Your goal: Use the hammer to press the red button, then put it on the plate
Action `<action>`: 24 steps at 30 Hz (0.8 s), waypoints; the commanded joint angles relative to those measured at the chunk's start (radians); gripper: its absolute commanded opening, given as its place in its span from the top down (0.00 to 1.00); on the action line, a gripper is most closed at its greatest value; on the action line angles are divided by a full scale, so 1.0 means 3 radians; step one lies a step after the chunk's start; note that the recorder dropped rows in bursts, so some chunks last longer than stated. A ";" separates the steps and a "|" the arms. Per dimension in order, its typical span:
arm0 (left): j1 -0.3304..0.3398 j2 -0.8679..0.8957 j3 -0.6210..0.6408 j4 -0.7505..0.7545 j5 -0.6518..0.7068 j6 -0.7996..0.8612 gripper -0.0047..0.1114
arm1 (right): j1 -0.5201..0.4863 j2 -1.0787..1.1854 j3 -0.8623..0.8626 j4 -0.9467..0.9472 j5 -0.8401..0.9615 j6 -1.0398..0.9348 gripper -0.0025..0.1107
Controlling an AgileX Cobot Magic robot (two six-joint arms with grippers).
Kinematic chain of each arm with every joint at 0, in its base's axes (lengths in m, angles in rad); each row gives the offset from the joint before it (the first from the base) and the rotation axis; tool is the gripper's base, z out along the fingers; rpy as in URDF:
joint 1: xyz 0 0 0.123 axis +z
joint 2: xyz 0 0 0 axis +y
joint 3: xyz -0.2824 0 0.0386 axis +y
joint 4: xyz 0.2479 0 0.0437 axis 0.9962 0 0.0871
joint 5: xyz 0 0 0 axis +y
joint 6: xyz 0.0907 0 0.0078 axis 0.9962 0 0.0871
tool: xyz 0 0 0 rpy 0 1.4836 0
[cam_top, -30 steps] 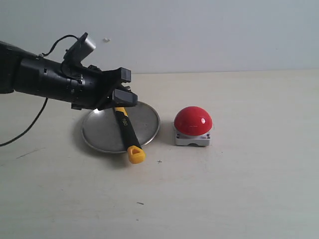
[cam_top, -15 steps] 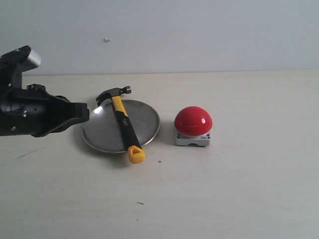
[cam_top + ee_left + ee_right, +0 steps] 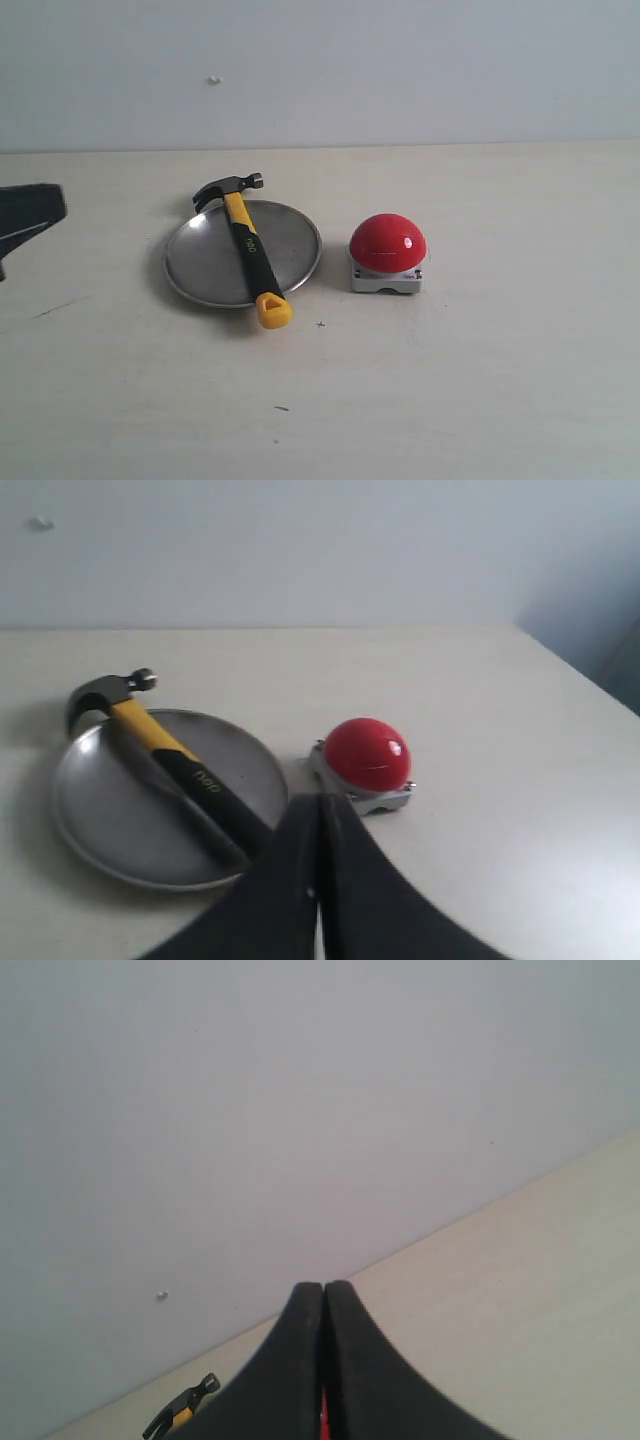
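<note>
The hammer (image 3: 246, 240) lies across the silver plate (image 3: 290, 240), its dark head past the far rim and its yellow looped end over the near rim. The red button (image 3: 387, 241) sits on its grey base to the right of the plate. Only the tip of my left gripper (image 3: 40, 208) shows at the exterior view's left edge, well apart from the plate. In the left wrist view the left gripper (image 3: 319, 802) is shut and empty, with the hammer (image 3: 165, 750), plate (image 3: 100, 820) and red button (image 3: 368, 752) beyond it. My right gripper (image 3: 324, 1288) is shut and empty, facing the wall.
A pale wall stands behind the beige table (image 3: 480, 380). The table's right edge (image 3: 590, 680) shows in the left wrist view. Small dark specks (image 3: 282, 408) mark the tabletop in front.
The left arm has drawn back to the left, from over the plate to the frame's edge. The hammer stays lying on the plate where it was let go.
</note>
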 commanded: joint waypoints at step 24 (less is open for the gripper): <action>-0.0020 -0.1976 0.0923 -0.0022 -0.1081 -0.0130 0.96 | -0.0001 0.0014 0.0016 -0.0008 -0.0008 -0.0007 0.98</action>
